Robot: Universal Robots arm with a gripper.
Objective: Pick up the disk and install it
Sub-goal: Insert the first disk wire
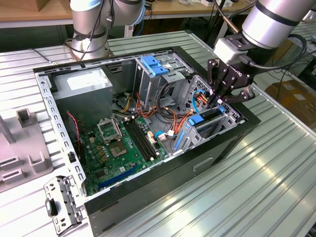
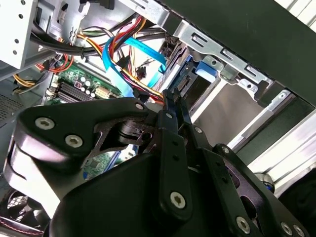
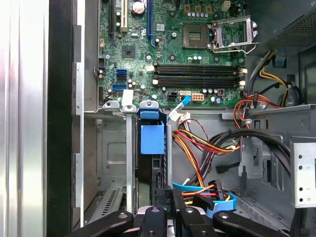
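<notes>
Disk (image 1: 210,116) in its blue plastic carrier stands on edge in a drive bay (image 1: 224,121) of the open computer case (image 1: 148,118), at the case's end toward the exterior view's right. In the first wrist view the disk (image 3: 152,163) sits down in the slot between two grey metal rails, its blue tab uppermost in the picture. The end effector (image 1: 220,95) is directly over the disk's rear edge; in the second wrist view its black fingers (image 2: 174,106) are drawn close together on that thin edge, pinching it, and both wrist views show the linkage nearly closed.

Inside the case lie a green motherboard (image 1: 123,143) with an open processor socket and black memory slots, a grey power-supply box (image 1: 84,86) in the far corner, and a second drive cage (image 1: 158,66) with a blue latch on top. Bundles of orange, yellow, red and black wires (image 3: 207,148) and a blue flat cable (image 2: 116,64) run beside the bay. The case rests on a ribbed metal worktop (image 1: 256,177).
</notes>
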